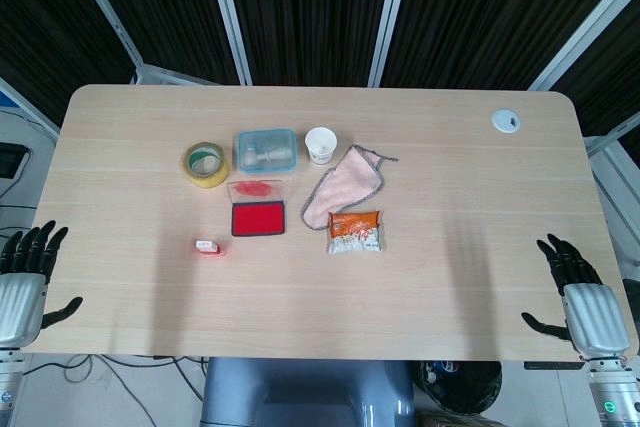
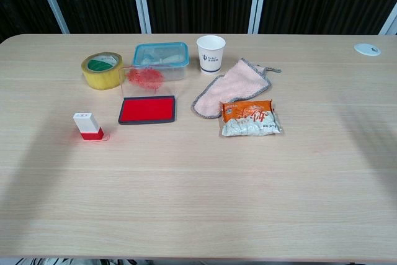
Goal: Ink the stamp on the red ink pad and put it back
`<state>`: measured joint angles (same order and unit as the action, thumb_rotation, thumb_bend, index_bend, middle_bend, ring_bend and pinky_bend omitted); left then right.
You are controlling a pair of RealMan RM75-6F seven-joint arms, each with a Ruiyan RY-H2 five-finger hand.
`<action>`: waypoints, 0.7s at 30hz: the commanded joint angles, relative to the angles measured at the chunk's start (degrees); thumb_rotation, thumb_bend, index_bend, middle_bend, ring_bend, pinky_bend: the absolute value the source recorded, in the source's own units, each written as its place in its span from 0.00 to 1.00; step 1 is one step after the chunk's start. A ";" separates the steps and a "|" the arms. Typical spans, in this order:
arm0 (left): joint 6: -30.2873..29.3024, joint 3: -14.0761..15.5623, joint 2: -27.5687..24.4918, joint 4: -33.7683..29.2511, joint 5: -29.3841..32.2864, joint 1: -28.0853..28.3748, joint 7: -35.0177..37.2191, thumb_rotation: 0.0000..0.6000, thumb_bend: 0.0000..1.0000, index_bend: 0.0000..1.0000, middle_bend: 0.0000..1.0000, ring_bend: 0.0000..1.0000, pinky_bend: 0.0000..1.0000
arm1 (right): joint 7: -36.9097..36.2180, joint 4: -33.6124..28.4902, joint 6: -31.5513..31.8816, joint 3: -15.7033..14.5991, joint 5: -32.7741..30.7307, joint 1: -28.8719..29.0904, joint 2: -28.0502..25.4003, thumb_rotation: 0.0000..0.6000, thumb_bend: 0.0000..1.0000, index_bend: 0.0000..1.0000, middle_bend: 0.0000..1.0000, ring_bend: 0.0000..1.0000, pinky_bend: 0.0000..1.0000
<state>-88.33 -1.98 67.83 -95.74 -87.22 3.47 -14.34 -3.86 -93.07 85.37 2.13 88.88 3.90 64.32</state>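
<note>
A small stamp (image 1: 207, 246) (image 2: 88, 126) with a white top and red base stands upright on the table, left of the ink pad. The red ink pad (image 1: 258, 218) (image 2: 147, 109) lies open, its clear lid (image 1: 257, 188) (image 2: 144, 79) smeared red and tilted up behind it. At the table's near left edge my left hand (image 1: 25, 272) is open, fingers spread, far from the stamp. By the near right edge, my right hand (image 1: 580, 289) is open too. Neither hand shows in the chest view.
A yellow tape roll (image 1: 205, 164) (image 2: 102, 70), a clear box with a blue rim (image 1: 267, 149) (image 2: 160, 59), a paper cup (image 1: 321, 145) (image 2: 211, 53), a pink cloth (image 1: 342, 187) (image 2: 231, 87) and an orange snack bag (image 1: 355, 232) (image 2: 250, 118) lie around the pad. A white cable grommet (image 1: 506, 121) sits far right.
</note>
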 commanded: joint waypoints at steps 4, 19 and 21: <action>0.08 0.02 -0.02 0.00 -0.01 0.02 -0.02 1.00 0.02 0.00 0.00 0.00 0.02 | 0.09 0.05 0.23 0.04 0.17 -0.02 0.10 1.00 0.11 0.00 0.00 0.00 0.18; 1.19 -0.24 0.15 -0.13 0.79 0.53 -0.16 1.00 0.02 0.00 0.00 0.00 0.02 | 0.27 -0.05 -0.38 0.35 -0.90 0.10 0.31 1.00 0.11 0.00 0.00 0.00 0.18; 1.52 -0.15 0.13 -0.20 0.96 0.59 -0.34 1.00 0.02 0.00 0.00 0.00 0.02 | 0.22 -0.09 -0.38 0.33 -0.82 0.11 0.26 1.00 0.11 0.00 0.00 0.00 0.18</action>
<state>-86.93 -2.18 67.96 -95.91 -86.34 4.02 -14.58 -3.63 -93.15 84.99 2.47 88.05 4.01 64.59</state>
